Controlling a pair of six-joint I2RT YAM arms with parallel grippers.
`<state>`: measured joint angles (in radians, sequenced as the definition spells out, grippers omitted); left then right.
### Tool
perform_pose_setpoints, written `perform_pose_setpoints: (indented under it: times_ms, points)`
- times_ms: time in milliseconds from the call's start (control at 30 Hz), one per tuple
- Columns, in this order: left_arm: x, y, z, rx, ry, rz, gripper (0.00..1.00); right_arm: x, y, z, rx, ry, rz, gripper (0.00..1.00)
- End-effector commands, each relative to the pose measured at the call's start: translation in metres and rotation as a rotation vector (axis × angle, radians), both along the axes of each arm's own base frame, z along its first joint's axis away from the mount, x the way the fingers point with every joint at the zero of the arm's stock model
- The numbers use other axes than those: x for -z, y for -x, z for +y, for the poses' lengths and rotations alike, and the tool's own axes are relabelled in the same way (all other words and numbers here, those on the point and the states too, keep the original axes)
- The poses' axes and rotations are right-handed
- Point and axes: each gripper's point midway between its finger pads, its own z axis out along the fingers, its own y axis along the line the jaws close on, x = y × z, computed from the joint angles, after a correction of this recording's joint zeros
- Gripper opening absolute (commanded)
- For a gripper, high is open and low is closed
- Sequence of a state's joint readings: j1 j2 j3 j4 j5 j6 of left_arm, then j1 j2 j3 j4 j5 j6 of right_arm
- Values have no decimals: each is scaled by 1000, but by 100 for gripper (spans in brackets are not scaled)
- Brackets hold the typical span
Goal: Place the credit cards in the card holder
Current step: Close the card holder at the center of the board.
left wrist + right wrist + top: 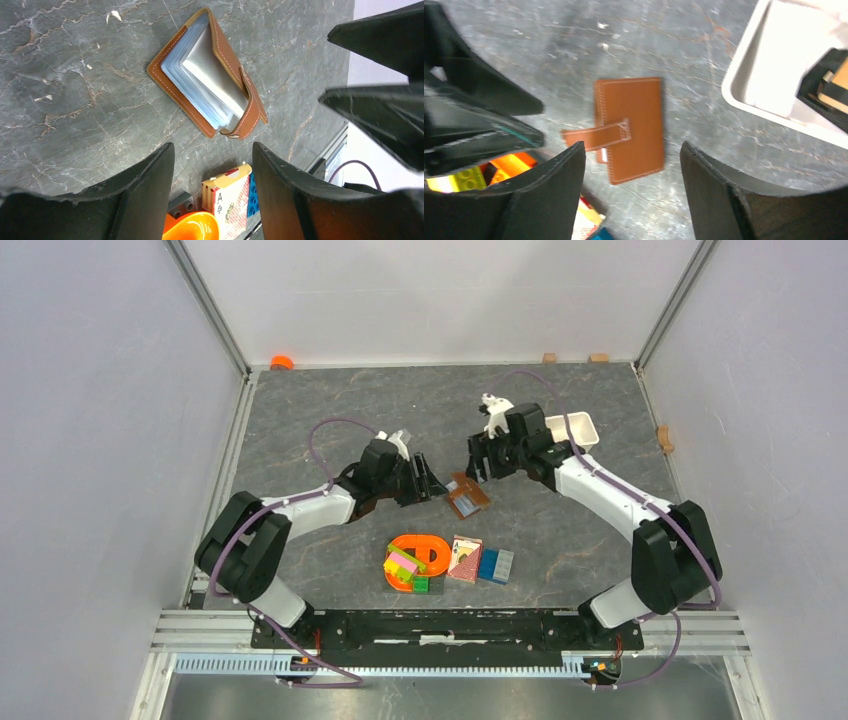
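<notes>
Wallet (207,75) lay ajar, cards (200,87) inside; seemingly light, springy, slick, best pinched across its covers. Left gripper (212,150) and right gripper (632,150) gaped wide, empty.

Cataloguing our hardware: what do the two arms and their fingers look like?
The left arm and right arm match: white links between bulky black joints, a thin purple cable looping along each. The fingers are matte black, broad wedges tapering toward the tips. No markings show.

Card holder (636,127) blurred; tray (744,75), card pack (231,204) cropped.
</notes>
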<state>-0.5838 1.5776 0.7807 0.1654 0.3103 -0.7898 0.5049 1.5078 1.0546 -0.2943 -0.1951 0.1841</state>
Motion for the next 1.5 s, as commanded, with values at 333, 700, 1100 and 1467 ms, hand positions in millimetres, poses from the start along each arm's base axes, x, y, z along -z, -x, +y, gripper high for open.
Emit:
perform_pose_setpoints:
  times_ms: [333, 700, 1100, 1467]
  points:
    - [-3, -20, -35, -9, 19, -15, 66, 80, 13, -9, -97, -10, 179, 53]
    - [44, -19, -34, 33, -102, 47, 64, 97, 39, 4, -176, -73, 245, 57]
    - [87, -8, -5, 63, -297, 85, 32, 98, 42, -22, -25, -219, 261, 68]
    - [107, 5, 4, 55, -317, 131, 22, 100, 38, 6, -13, -356, 274, 61]
